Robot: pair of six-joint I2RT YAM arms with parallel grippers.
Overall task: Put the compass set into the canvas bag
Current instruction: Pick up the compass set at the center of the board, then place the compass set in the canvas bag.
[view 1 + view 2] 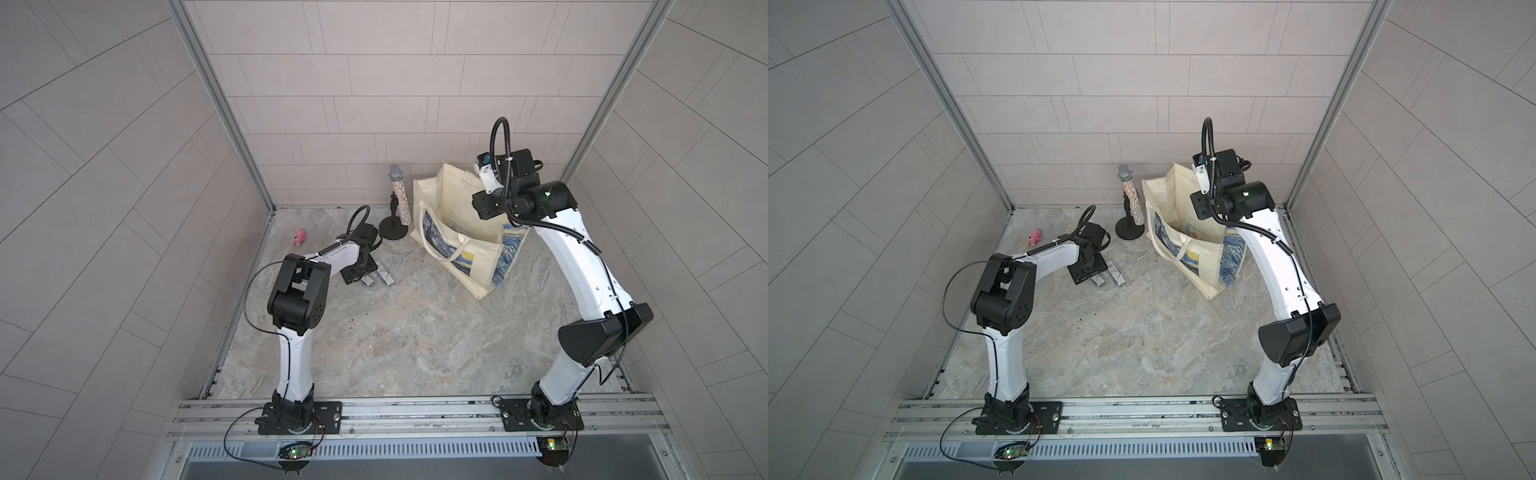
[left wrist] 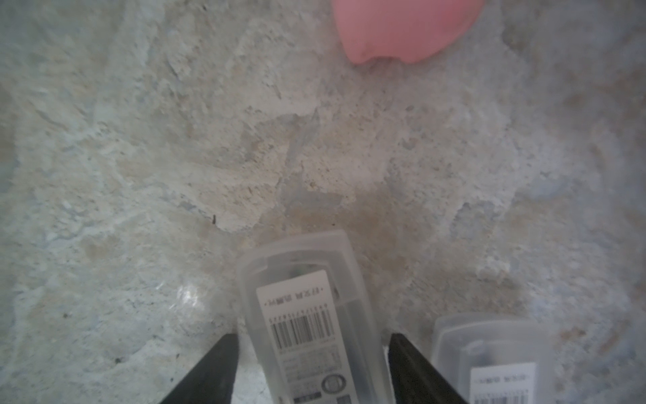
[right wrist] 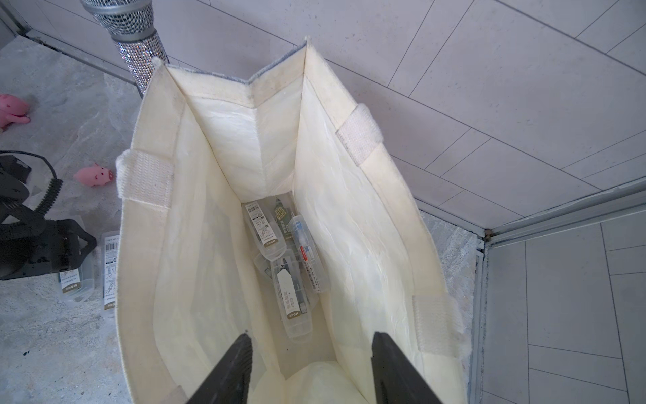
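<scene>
Left wrist view: the compass set (image 2: 307, 314), a clear plastic case with a barcode label, lies flat on the tabletop (image 2: 174, 140). The left end effector (image 2: 314, 335) straddles it across its narrow width, one finger on each long side. The jaws are parted and close to the case, and a sliver of tabletop shows on one side, so I judge the case not yet clamped. A second case (image 2: 489, 360) lies just beside it, and a pink toy (image 2: 402, 28) lies farther off.

The case looks light, rigid and smooth, so it is probably slippery. Gripping the long sides near the middle seems best. A hard squeeze might flex the lid, and an end grip might let the case pivot.

Right wrist view: the right end effector (image 3: 309, 341) hangs over the mouth of the canvas bag (image 3: 367, 217), released and holding nothing. Several similar cases (image 3: 265, 227) lie at the bottom of the bag. A glittery microphone (image 3: 140, 45) stands beyond the bag.

In both top views the bag stands upright and open just right of centre, near the back wall. The left end effector is low over the tabletop at the far left-centre. The bag is well apart from the compass set, to its right.
</scene>
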